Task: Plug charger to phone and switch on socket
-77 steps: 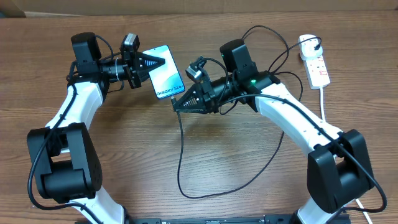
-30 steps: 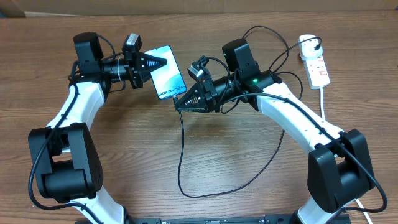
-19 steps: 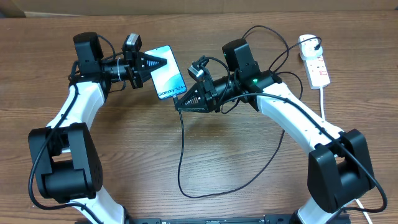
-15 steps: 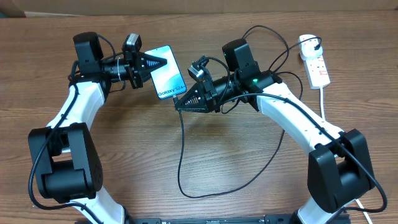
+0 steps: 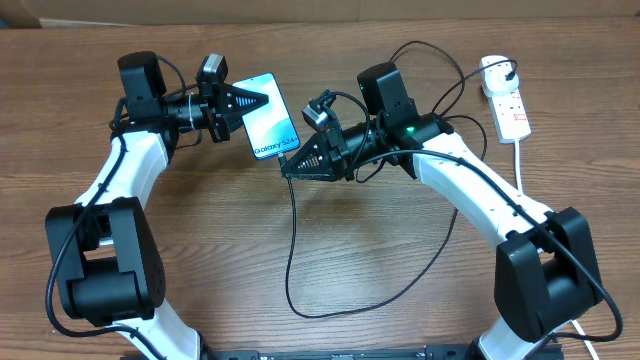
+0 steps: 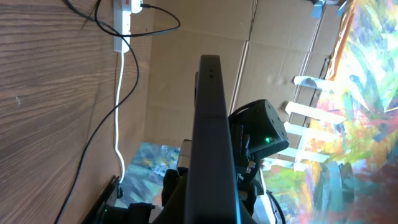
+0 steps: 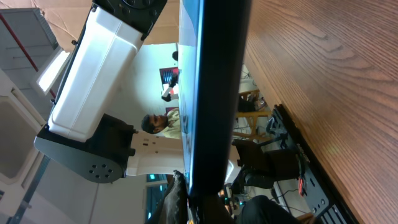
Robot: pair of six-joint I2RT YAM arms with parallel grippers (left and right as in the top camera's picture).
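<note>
The phone (image 5: 268, 122) is clamped in the left tool (image 5: 250, 100). The charger (image 5: 290, 250) is gripped at its tip by the right tool (image 5: 290, 168), just beside the phone's lower edge. The socket (image 5: 508, 100) is left at the desk's (image 5: 360, 270) far right.

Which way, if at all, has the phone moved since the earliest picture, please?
Yes, it moved, but only slightly: the phone has edged right, toward the fixed socket.

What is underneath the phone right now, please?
Only bare wooden table shows around the phone, which the left gripper holds up. The patch directly beneath is covered by the phone itself.
</note>
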